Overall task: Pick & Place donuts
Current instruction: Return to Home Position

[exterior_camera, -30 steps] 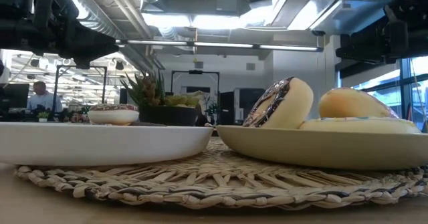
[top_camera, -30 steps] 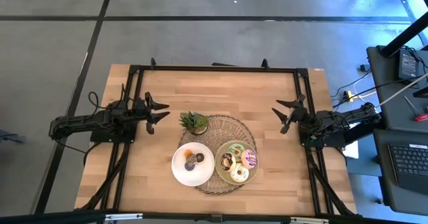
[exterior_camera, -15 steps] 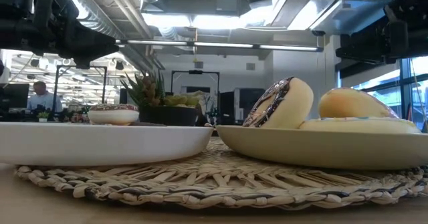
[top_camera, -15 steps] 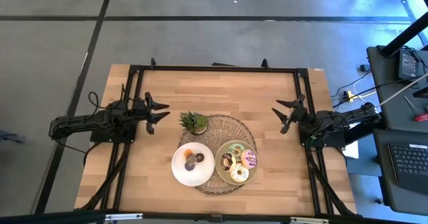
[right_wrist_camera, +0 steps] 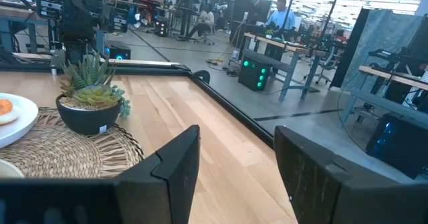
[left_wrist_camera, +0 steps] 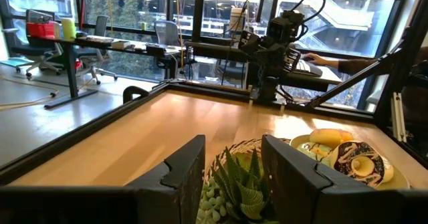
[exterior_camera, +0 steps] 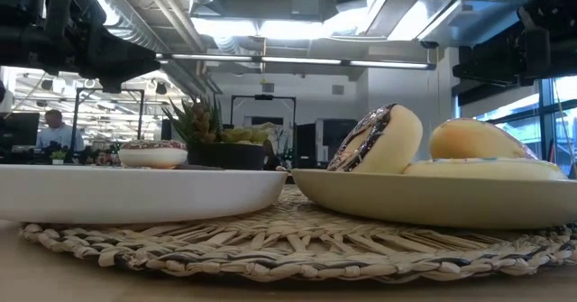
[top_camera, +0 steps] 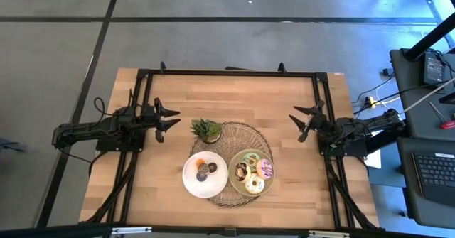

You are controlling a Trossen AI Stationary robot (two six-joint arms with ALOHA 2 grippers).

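Four large donuts fill the pale plate [exterior_camera: 433, 203] on the half of the round woven mat [top_camera: 242, 135] nearer the right arm. The green donut [top_camera: 250, 158] lies toward the mat's middle, the pink donut [top_camera: 266, 169] toward the mat's outer edge, and the white-yellow donut [top_camera: 254, 185] toward the mat's front. The chocolate donut [exterior_camera: 379, 140] is on the side facing the other plate and stands tilted up on its edge in the low view. The white plate [exterior_camera: 135, 194] sits just beside the pale one on the mat's other half, overhanging the mat's edge on the left arm's side. It carries the orange mini donut [top_camera: 201, 160] and three darker mini donuts [top_camera: 211, 168], close together near the plate's middle. A small spiky plant [top_camera: 207, 130] in a dark pot stands at the mat's far edge, behind the white plate. The mat rests on the wooden counter [top_camera: 234, 96]. The left gripper [top_camera: 175, 119] hangs well clear of the mat, out past the plant on the left arm's side. Its fingers [left_wrist_camera: 177, 177] are partly open with nothing between them. The right gripper [top_camera: 297, 127] hangs well clear of the mat on the opposite side, its fingers [right_wrist_camera: 167, 164] likewise partly open and empty.
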